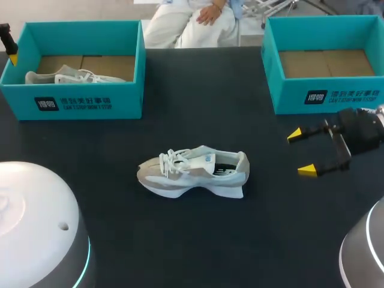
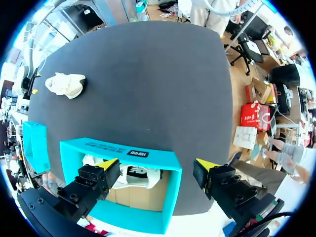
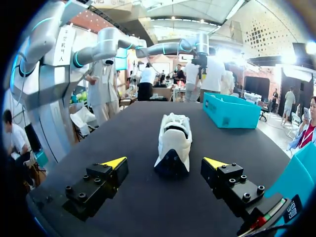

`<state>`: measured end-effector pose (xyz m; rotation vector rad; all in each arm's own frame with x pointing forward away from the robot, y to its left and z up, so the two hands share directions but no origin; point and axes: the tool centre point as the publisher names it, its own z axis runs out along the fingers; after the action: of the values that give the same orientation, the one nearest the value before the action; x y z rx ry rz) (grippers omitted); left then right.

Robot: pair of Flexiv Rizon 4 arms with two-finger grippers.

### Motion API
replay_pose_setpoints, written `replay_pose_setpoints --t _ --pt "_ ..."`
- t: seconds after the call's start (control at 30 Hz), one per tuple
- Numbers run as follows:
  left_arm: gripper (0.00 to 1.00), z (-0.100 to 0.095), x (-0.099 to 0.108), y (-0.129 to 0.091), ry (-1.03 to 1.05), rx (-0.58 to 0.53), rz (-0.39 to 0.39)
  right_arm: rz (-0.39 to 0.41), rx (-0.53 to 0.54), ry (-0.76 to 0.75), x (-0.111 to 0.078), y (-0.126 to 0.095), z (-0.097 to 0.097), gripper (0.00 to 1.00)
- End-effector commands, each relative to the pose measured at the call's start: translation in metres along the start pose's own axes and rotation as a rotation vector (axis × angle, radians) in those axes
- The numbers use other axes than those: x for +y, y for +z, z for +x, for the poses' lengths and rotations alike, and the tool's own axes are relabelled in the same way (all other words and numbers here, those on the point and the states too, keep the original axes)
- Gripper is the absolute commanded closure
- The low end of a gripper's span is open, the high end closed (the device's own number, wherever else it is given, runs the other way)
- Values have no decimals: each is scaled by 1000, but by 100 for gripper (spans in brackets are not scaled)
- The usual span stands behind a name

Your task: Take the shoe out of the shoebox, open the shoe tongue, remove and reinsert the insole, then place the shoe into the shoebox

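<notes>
Sneaker (image 1: 192,174) stands upright on its sole mid-table (image 1: 198,240), out of both boxes, toe toward my left side and heel toward my right.

Right gripper (image 1: 301,153): fingers spread wide, holding nothing, near the heel but apart from it. The right wrist view shows the heel straight ahead between the yellow tips.

Left gripper (image 2: 157,165): also spread and empty, hanging over the left shoebox (image 1: 90,103), which holds a second shoe (image 1: 66,77). It is well apart from the sneaker. The right shoebox (image 1: 336,95) shows only its cardboard floor.

Risks as I judge them:
- Nothing braces the sneaker. If I pull the tongue with one hand, the light shoe will likely slide or tip instead of opening — the left arm is too far off to pin it.
- The laces cross over the tongue, so a fingertip could snag a loop and drag the whole shoe.
- I can see only part of the insole inside the collar; a blind pinch may catch the lining, or fold the insole on reinsertion.
- Wrong box at the end — the left one is occupied.
</notes>
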<state>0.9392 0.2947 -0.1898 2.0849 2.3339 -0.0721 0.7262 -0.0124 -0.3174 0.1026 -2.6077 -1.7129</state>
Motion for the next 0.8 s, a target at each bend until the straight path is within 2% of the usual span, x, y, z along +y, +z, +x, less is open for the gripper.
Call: replay_pose_setpoints --t 0.03,0.1,0.2,0.47,0.57,0.8 --pt "0 0 -1 0 0 2 -2 40 -30 9 -10 4 0 0" --pt "0 0 -1 0 0 2 -2 42 -89 -17 -20 3 -1 0" --pt "0 0 -1 0 0 2 -2 53 -117 -22 -34 3 -4 0" --pt "0 0 -1 0 0 2 -2 59 -131 18 -60 12 -3 0" --pt "0 0 -1 0 0 2 -2 60 -137 32 -67 13 -4 0" --pt "0 0 -1 0 0 2 -2 56 -157 31 -68 13 -5 0"
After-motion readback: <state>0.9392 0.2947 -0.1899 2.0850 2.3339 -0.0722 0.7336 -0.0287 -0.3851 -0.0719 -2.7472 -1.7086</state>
